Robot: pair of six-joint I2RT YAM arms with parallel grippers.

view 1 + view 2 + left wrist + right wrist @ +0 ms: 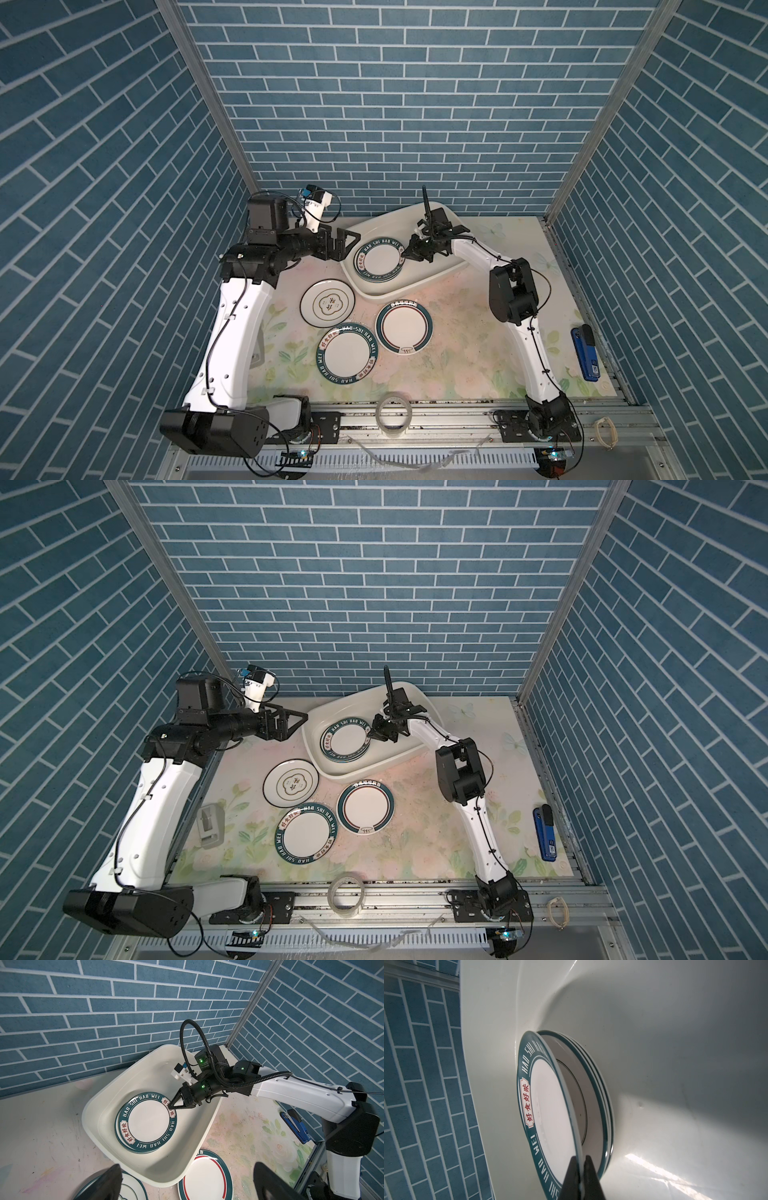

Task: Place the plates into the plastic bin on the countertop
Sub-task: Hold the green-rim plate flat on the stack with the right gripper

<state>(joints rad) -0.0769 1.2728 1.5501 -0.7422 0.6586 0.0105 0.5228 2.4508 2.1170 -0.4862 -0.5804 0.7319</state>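
We see the white bin [386,226] standing askew at the back of the flowered countertop [457,332]. Inside it lies a stack of green-rimmed plates [593,1093]. The top plate [379,261], lettered HAO SHI HAO WEI, tilts up off that stack, its rim pinched by the right gripper [581,1159]. Three more lie flat on the countertop near the bin: an emblem plate [328,306], a red-ringed plate [403,326] and a second lettered plate [348,358].
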